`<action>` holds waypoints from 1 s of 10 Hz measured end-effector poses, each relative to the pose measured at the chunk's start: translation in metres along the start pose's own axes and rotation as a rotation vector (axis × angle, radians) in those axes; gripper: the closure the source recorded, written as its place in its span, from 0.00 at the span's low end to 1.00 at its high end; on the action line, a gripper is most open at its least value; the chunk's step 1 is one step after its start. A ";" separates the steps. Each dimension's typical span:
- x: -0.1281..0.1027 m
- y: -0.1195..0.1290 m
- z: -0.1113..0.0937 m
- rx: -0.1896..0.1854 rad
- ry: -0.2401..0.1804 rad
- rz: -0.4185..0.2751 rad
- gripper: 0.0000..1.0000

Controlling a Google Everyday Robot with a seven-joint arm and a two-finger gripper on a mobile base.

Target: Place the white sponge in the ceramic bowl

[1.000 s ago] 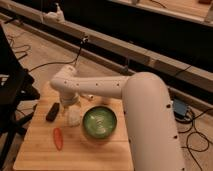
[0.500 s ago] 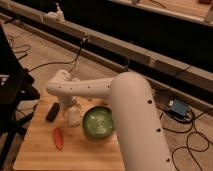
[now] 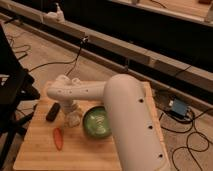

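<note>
The ceramic bowl (image 3: 97, 123) is round, glossy dark green with a lighter swirl, and sits on the wooden table top (image 3: 100, 157). My white arm reaches from the lower right across to the left. My gripper (image 3: 71, 111) points down just left of the bowl. A small pale white lump, which looks like the white sponge (image 3: 75, 119), lies right under the gripper, close to the bowl's left rim. I cannot tell whether the gripper touches it.
A black oblong object (image 3: 52, 111) lies left of the gripper. An orange carrot-like piece (image 3: 58, 138) lies nearer the front left. Cables (image 3: 60, 62) run over the floor behind the table. A blue box (image 3: 177, 107) sits on the floor at right.
The arm's big elbow link is about where it was and covers about as much of the table's right side. The gripper stays just left of the bowl, over the pale lump.
</note>
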 end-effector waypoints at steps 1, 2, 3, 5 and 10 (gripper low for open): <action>-0.001 0.009 0.003 -0.062 -0.003 -0.004 0.62; -0.001 0.012 0.004 -0.102 -0.010 -0.008 0.71; -0.003 0.009 0.002 -0.134 -0.022 -0.011 0.82; -0.009 0.002 -0.015 -0.168 -0.071 -0.034 0.99; -0.024 -0.026 -0.081 -0.181 -0.199 -0.078 1.00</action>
